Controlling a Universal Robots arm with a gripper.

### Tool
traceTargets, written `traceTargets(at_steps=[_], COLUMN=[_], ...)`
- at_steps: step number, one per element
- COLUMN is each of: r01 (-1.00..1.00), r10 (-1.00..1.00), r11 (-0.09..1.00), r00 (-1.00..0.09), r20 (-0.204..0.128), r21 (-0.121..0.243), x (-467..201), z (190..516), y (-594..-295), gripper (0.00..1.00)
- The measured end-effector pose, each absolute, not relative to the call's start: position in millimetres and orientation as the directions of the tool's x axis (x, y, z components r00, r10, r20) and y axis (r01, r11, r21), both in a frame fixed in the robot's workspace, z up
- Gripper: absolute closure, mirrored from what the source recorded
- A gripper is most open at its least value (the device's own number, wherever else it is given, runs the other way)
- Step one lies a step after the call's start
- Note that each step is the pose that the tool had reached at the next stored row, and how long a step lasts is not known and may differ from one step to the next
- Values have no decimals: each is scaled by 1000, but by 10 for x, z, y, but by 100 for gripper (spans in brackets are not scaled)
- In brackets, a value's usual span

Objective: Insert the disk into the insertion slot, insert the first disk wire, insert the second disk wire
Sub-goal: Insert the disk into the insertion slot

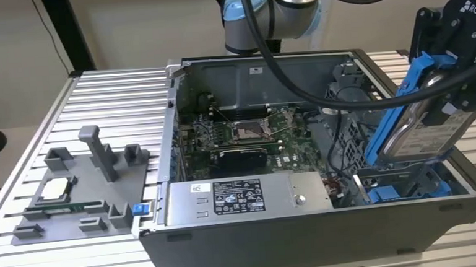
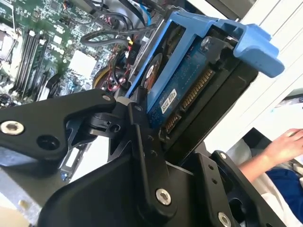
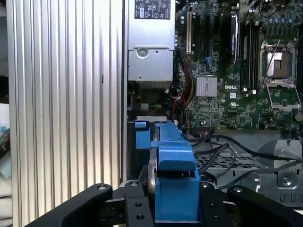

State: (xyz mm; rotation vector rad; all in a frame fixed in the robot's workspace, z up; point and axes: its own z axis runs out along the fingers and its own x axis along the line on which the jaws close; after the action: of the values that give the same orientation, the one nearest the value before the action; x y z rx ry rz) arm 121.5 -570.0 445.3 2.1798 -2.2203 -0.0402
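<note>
My gripper [image 1: 445, 90] is shut on the disk [image 1: 424, 131], a silver drive in a bright blue carrier frame. It holds the disk steeply tilted over the case's corner at the exterior view's right. The disk's lower end reaches down toward the insertion slot [image 1: 402, 182], a grey metal bay with blue latch tabs [image 1: 382, 194]. In the second wrist view, black fingers [image 2: 142, 142] clamp the disk [image 2: 184, 80] across its thickness. The first wrist view shows the carrier [image 3: 173, 170] edge-on above the slot's blue tab [image 3: 142, 135]. Dark cables [image 3: 222, 151] lie beside the bay; which ones are the disk wires I cannot tell.
The open computer case [image 1: 310, 228] rests on a ribbed aluminium table [image 1: 112, 98]. Inside are a motherboard [image 1: 246, 133] and a grey power-supply box [image 1: 237, 198]. A grey fixture tray with posts [image 1: 76, 193] sits at the exterior view's left. A person's hand [image 2: 284, 144] is beside the table.
</note>
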Motion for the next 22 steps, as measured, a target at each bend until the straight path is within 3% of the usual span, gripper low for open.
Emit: traceTargets(at_steps=[22], r01=[-999], r10=[-1000], r11=[20], r00=[-20], r20=[3], r21=[39], x=[1223], z=[4164], y=[-5832], gripper=[100])
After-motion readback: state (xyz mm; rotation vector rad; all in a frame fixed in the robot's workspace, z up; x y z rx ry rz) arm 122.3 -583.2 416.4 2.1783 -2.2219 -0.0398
